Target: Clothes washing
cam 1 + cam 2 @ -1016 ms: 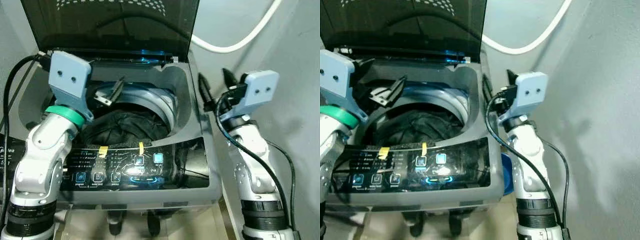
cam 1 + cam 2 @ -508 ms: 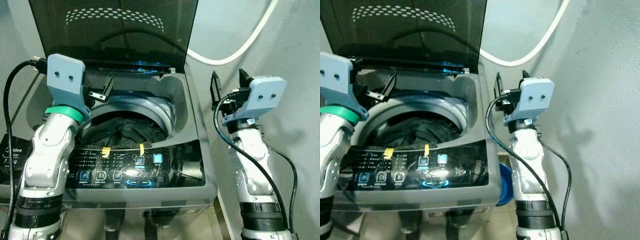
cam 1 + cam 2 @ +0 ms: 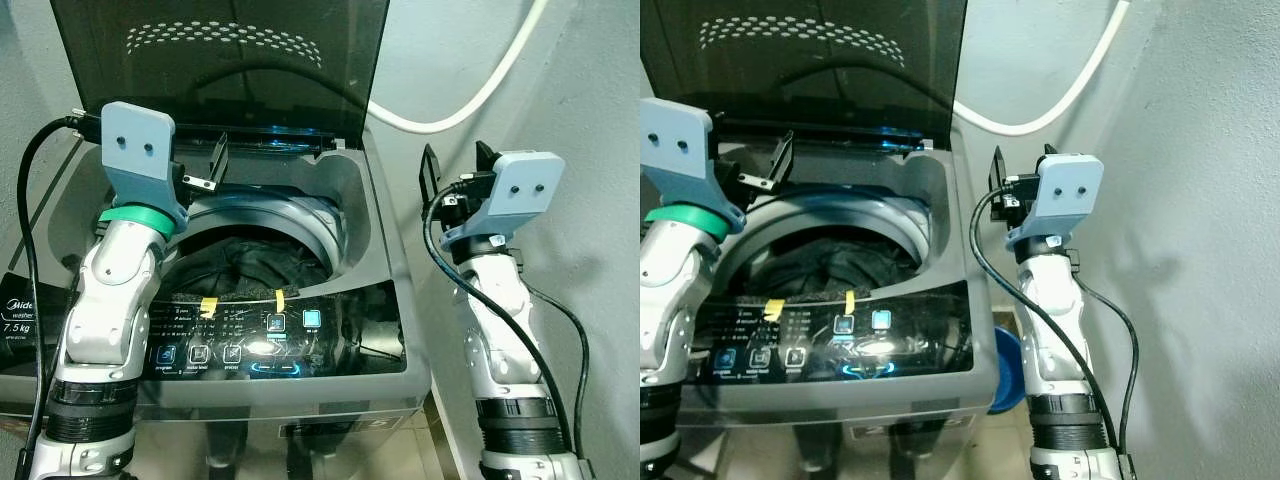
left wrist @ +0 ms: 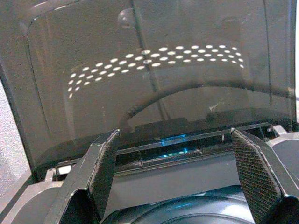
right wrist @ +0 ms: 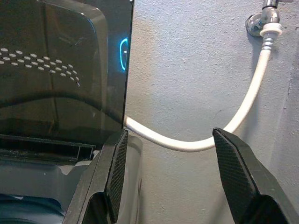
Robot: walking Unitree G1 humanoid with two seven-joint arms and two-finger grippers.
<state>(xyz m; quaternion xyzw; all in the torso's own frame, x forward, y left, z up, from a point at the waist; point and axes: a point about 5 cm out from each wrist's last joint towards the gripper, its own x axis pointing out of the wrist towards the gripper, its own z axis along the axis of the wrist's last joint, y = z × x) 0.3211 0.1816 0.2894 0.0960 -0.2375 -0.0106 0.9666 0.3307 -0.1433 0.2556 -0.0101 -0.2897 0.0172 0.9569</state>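
A grey top-loading washing machine (image 3: pixel 385 250) stands before me with its dark lid (image 3: pixel 220 70) raised upright. Dark clothes (image 3: pixel 250 265) lie in the drum. My left gripper (image 3: pixel 208 168) hovers over the back left of the tub, open and empty. In the left wrist view its fingers (image 4: pixel 105 168) point at the lid (image 4: pixel 154 70). My right gripper (image 3: pixel 455 165) is held beside the machine's right side, open with nothing in it. Its fingers (image 5: pixel 117 168) face the wall and the lid's edge.
The lit control panel (image 3: pixel 270 335) runs along the front edge, with two yellow tape strips. A white hose (image 3: pixel 470 95) curves from a tap (image 5: pixel 266 14) down behind the machine. A grey wall (image 3: pixel 1200 200) is close on the right. A blue object (image 3: pixel 1008 370) lies low beside the machine.
The camera has shifted, so more of the lid shows. My left gripper swung up from the drum toward the lid. My right gripper rose and turned more upright.
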